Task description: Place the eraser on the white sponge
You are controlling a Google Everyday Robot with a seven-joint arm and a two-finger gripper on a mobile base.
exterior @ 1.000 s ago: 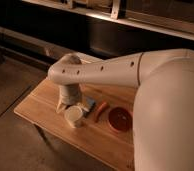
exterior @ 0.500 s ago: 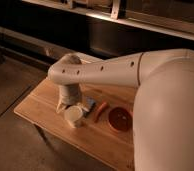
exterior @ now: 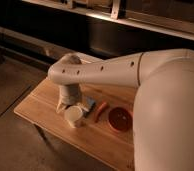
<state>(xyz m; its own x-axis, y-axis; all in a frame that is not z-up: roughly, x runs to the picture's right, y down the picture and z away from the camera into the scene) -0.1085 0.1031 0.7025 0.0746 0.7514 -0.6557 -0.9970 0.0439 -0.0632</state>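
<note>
My gripper (exterior: 65,106) hangs well above the wooden table (exterior: 37,107), at the end of the pale arm that reaches in from the right. It appears just above the round cream cup (exterior: 74,116), open, with nothing showing in it. The white sponge (exterior: 90,104), a small bluish-pale pad, lies just right of the gripper and behind the cup, partly covered by the wrist. The eraser is hidden from view.
A thin orange carrot-like object (exterior: 101,111) lies right of the sponge. A red bowl (exterior: 120,119) sits further right. The arm's large shoulder fills the right side of the view. Dark shelving runs behind the table, with floor to the left.
</note>
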